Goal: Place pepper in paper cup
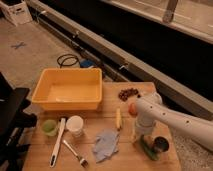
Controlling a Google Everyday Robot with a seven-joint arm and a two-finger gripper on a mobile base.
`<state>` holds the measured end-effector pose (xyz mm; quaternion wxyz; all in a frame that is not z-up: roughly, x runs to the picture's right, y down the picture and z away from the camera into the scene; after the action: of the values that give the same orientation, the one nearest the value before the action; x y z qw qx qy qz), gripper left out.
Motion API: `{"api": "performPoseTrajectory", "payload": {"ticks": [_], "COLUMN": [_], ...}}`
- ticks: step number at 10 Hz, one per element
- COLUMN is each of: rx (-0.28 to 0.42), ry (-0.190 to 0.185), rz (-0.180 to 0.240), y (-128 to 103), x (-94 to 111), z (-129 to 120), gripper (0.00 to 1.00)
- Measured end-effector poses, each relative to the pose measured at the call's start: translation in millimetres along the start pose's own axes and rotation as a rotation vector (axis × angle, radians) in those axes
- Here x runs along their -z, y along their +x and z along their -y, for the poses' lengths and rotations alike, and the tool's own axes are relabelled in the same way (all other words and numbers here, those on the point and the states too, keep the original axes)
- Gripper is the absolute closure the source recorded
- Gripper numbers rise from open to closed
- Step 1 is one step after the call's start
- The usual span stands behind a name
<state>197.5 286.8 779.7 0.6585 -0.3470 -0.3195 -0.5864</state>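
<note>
The gripper (142, 134) hung low over the near right part of the table (129, 159), just above the pepper (148, 149). It was open, not clenched. The pepper lay beside a metal cup (161, 145), well right of the paper cup (75, 125).
</note>
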Motion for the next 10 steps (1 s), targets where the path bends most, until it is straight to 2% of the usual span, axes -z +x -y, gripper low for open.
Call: {"api": "performPoseTrajectory", "payload": {"ticks": [4, 5, 7, 9, 10], "rx": [0.011, 0.010, -0.031, -0.100, -0.141], "ry": [-0.007, -0.006, -0.021, -0.054, -0.059], "rz": [0.014, 0.017, 0.006, -0.036, -0.065], "y": [-1.0, -1.0, 1.4, 8.0, 17.4], "x": [-0.5, -0.8, 5.4, 30.2, 51.8], "z": [-1.2, -1.5, -0.8, 5.8, 7.8], "gripper": [0.94, 0.99, 1.00, 1.00, 1.00]}}
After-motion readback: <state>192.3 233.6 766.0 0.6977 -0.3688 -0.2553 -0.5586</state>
